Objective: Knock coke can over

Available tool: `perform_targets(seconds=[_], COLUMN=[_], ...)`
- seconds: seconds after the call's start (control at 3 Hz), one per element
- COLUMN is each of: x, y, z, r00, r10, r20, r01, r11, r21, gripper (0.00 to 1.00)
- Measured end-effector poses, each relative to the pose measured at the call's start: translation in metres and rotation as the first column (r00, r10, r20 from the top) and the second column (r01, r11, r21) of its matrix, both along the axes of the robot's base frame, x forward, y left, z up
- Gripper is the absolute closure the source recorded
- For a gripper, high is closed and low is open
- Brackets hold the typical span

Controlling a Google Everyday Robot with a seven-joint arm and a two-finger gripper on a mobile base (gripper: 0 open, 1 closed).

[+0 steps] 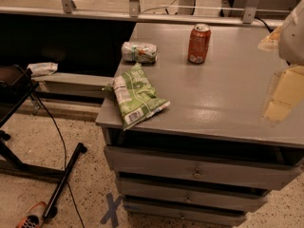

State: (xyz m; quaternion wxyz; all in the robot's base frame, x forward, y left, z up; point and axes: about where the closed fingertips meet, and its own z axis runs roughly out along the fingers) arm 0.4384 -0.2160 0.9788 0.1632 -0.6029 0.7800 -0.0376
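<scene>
The coke can [199, 43], red-orange with a silver top rim, stands upright on the grey cabinet top [223, 99] near its far edge. My gripper [283, 90] shows as a pale, blurred shape at the right edge of the view, above the right side of the cabinet top. It is well to the right of the can and nearer the camera, and does not touch it.
A pale white-green can [139, 52] lies on its side at the far left of the top. A green-and-white chip bag [135, 95] overhangs the left front corner. Drawers [194, 172] sit below. A black stand [14, 94] and cables are on the floor at left.
</scene>
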Motion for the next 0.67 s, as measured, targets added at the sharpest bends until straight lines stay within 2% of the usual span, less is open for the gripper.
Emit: perform_targets(seconds=[0.33, 0.67], x=[0.0, 0.031], y=[0.0, -0.001], z=[0.0, 0.003], r00=[1.0, 0.9984], r10=[0.0, 0.011], r20=[0.0, 0.055], r01=[0.0, -0.012], r11=[1.0, 1.0], r21=[0.0, 0.013], gripper=[0.0, 0.0])
